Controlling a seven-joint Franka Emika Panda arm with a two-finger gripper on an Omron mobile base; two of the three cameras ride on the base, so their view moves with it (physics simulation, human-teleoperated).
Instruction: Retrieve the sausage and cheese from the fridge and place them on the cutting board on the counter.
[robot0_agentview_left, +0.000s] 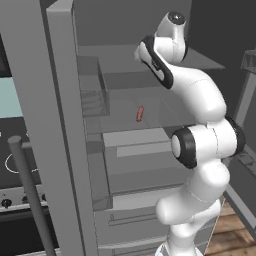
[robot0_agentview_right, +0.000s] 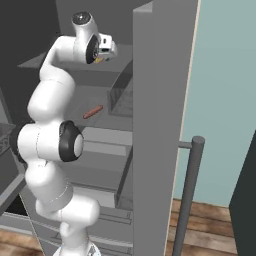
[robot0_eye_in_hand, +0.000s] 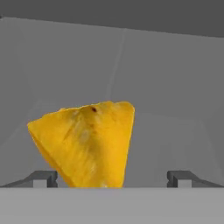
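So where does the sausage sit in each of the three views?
Left base view: the sausage lies mid-frame on a fridge shelf, left of the arm.
Right base view: it lies on the same shelf, right of the arm, left of the open door.
Hand view: I see no sausage here; the cheese sits ahead of the open gripper.
Shared landmark: the fridge shelf.

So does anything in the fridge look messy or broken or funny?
Nothing looks broken or spilled. The sausage lies alone on a fridge shelf, at a slant. The cheese sits right before the open gripper, leaning to one side. Whether it rests on a shelf I can't tell.
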